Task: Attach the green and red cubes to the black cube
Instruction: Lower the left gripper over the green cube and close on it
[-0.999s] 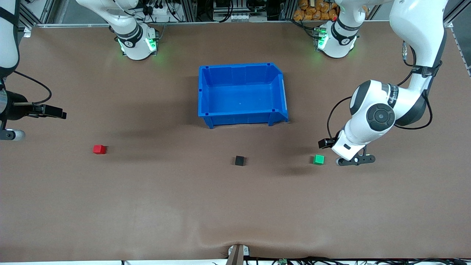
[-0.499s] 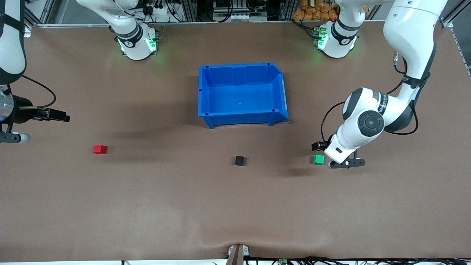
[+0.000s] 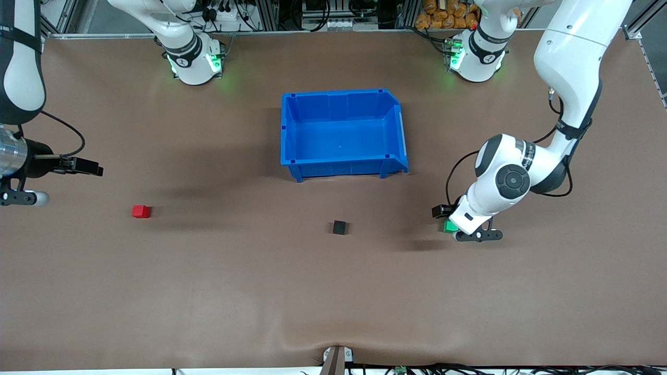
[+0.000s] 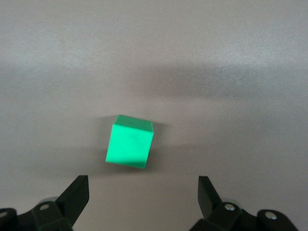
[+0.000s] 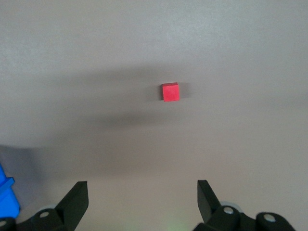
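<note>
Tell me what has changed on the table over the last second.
The left gripper has travelled toward the green cube and now hangs right over it, jaws open, nothing gripped. The right gripper has edged inward from its end of the table toward the red cube, also open. The red, green and black cube and the blue bin have not moved.

You are looking at a robotics lab: two white arm bases (image 3: pixel 194 60) bolted to a brown-matted counter (image 3: pixel 333 291), aluminium framing (image 3: pixel 271 13) and cable bundles (image 3: pixel 323 15) along its edge.
</note>
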